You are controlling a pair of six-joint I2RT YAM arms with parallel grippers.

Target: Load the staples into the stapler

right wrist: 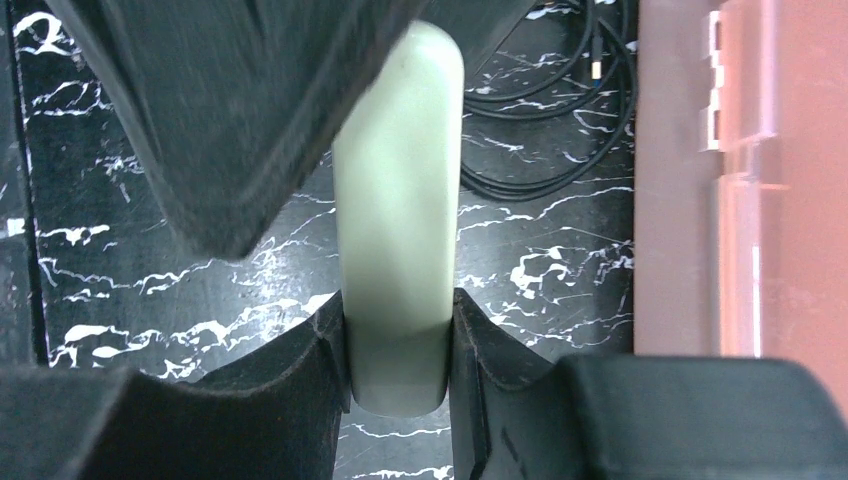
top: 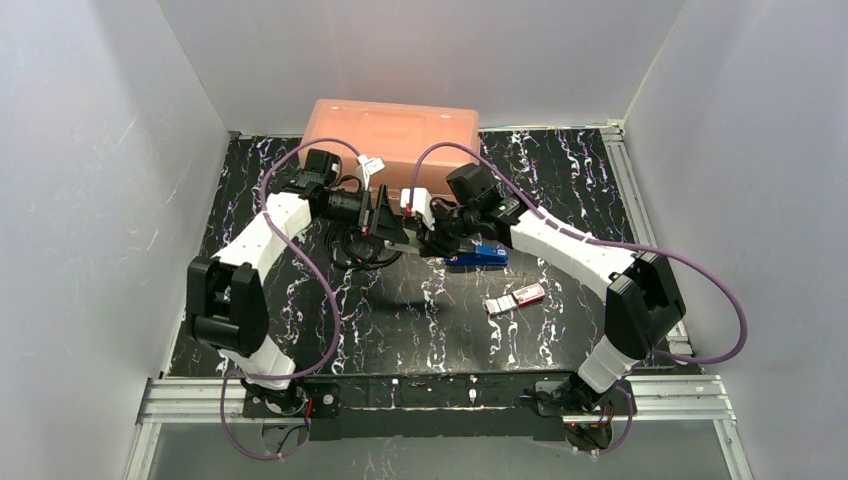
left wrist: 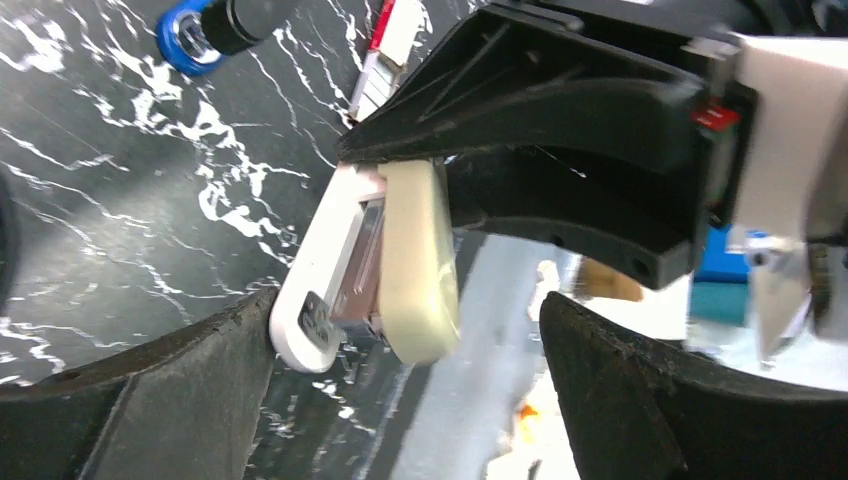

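table [top: 420, 330] black marbled | pink bin [top: 390, 135] far edge | blue stapler [top: 478, 257] | staples box [top: 517, 298] | cable coil [top: 345, 258]

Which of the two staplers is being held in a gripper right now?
The pale green stapler, clamped in the right gripper. The blue stapler lies on the table with no gripper on it.

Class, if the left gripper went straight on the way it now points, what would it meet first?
Most likely the pale stapler, clamped in the right gripper just ahead, though depth is unclear.
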